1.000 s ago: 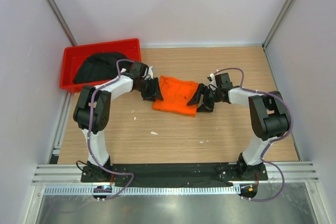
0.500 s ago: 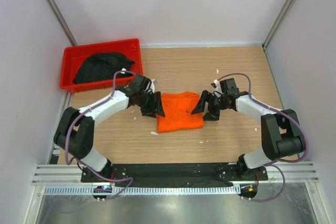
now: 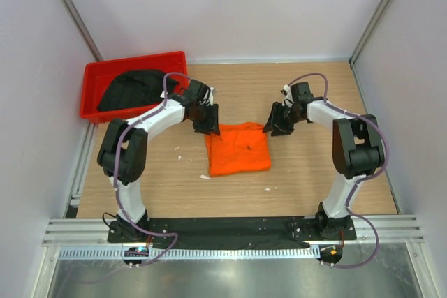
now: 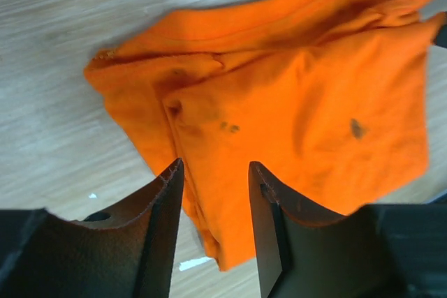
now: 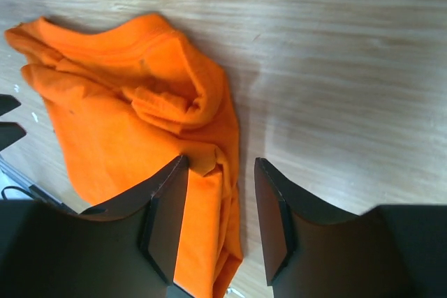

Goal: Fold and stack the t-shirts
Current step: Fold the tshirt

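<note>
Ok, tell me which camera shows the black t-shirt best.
Top external: the black t-shirt lies bunched in the red bin. Both wrist views look at the orange t-shirt on the table; the black one is out of frame.

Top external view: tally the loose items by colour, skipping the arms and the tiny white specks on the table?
orange t-shirt, on the table: 1
black t-shirt, in the bin: 1
red bin: 1
Total: 3
</note>
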Robot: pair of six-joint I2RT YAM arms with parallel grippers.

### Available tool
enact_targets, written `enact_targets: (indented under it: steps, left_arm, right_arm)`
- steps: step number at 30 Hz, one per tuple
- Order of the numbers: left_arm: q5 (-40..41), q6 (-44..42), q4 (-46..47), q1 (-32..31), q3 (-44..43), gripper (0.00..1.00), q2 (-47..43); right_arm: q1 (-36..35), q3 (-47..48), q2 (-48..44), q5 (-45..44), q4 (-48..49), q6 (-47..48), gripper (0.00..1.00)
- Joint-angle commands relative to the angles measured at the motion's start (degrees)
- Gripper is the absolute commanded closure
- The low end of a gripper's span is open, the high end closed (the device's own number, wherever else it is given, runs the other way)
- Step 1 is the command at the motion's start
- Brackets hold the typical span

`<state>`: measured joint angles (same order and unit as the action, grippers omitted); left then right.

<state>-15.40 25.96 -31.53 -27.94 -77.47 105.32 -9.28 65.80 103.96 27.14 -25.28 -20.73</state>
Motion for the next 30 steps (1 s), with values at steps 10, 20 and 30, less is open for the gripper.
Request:
enact_targets:
  steps: [10, 20, 30]
  left_arm:
    - [5.9, -2.66, -3.63, 0.17, -8.58, 0.55, 6.74]
    - [4.06, -2.4, -3.02, 0.26, -9.19, 0.55, 9.03]
    - [2.57, -2.31, -2.13, 0.26, -9.89, 0.58, 10.34]
  right_arm:
    - [-0.21, 5.57, 3.97, 3.27, 0.84, 0.87, 0.58]
    - [-0.3, 4.07, 4.23, 7.05, 3.39, -1.42, 0.6]
    - [-0.65, 3.54, 4.67, 5.74, 2.17, -0.54, 0.61]
